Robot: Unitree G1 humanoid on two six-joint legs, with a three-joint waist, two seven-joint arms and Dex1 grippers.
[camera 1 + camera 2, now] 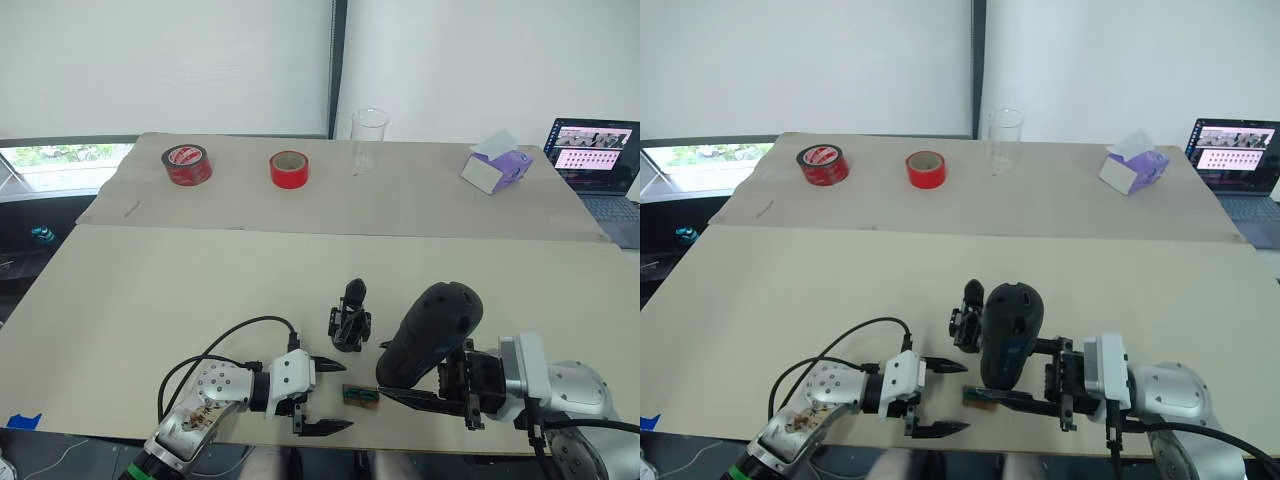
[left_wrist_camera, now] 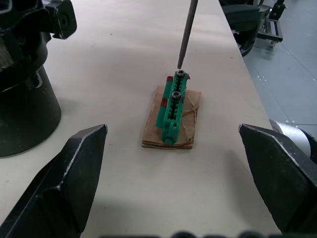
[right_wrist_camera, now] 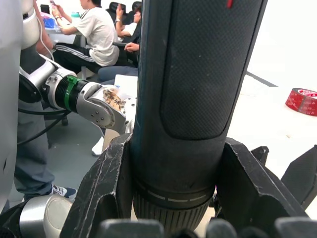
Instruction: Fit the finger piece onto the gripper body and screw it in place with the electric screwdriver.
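Two grippers busy: right gripper (image 1: 440, 385) clamps the electric screwdriver (image 1: 428, 333), bit over the green screw block (image 2: 173, 106); left gripper (image 1: 322, 395) spread beside it. Probably best seating the bit squarely.

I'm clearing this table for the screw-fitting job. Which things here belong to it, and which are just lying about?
Belongs to the job:
- thick black cylindrical electric screwdriver, clamped in the right pincer
- small blocky black gripper body
- small green screw holder on brown card, under the screwdriver's bit
- open left pincer

Lying about:
- two red tape rolls
- clear plastic cup
- purple tissue box
- open laptop
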